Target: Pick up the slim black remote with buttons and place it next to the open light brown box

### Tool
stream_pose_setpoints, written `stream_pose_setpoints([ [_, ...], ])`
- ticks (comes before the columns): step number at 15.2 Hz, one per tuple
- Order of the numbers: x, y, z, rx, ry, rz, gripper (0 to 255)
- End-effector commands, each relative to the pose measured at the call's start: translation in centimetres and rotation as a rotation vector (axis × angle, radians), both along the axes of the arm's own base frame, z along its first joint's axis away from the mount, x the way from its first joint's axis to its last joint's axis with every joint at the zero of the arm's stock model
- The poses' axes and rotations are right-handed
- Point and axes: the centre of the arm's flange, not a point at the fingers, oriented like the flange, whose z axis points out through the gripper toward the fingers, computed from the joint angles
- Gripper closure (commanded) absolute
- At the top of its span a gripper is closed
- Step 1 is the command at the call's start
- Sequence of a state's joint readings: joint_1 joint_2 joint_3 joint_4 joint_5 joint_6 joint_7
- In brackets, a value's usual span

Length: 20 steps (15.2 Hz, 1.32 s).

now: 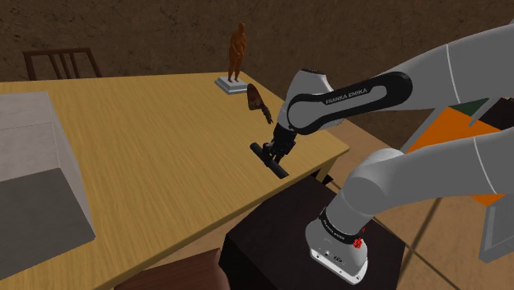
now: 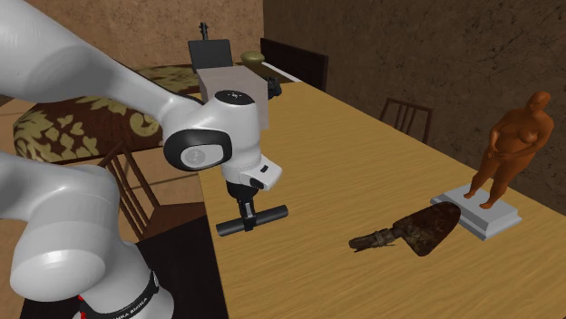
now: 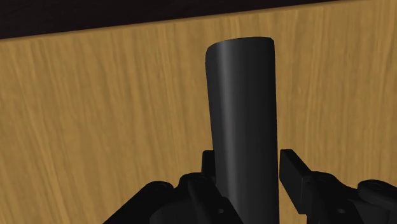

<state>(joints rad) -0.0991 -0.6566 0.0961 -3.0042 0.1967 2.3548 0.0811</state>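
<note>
My black gripper (image 1: 280, 148) is shut on a slim black remote (image 1: 270, 159), which hangs level a little above the wooden table (image 1: 165, 140) close to the edge nearest the stand. The second exterior view has the remote (image 2: 252, 220) crosswise under the gripper (image 2: 245, 207). In the wrist view the remote (image 3: 245, 121) is a smooth dark bar clasped by the fingers (image 3: 292, 168) of the gripper (image 3: 245, 162); no buttons show. The open box (image 1: 33, 165) looks grey and stands at the shoulder view's far left, well away from the gripper. It also appears as the box (image 2: 231, 82) behind the arm.
A brown figurine (image 1: 236, 51) on a white base stands at the table's far side, with a brown trowel-like object (image 1: 257, 99) beside it. A wooden chair (image 1: 62, 62) sits behind the table. The dark stand (image 1: 288, 239) lies just below the table's near edge.
</note>
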Motion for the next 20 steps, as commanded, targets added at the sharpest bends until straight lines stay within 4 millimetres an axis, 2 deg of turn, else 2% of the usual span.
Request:
stream_pose_setpoints([
  [1,-0.1,0.1,-0.2,0.001,0.005,0.000,255],
  [3,-0.1,0.0,-0.2,0.001,0.005,0.000,255],
  [20,-0.1,0.0,8.8,0.001,0.005,0.000,255],
])
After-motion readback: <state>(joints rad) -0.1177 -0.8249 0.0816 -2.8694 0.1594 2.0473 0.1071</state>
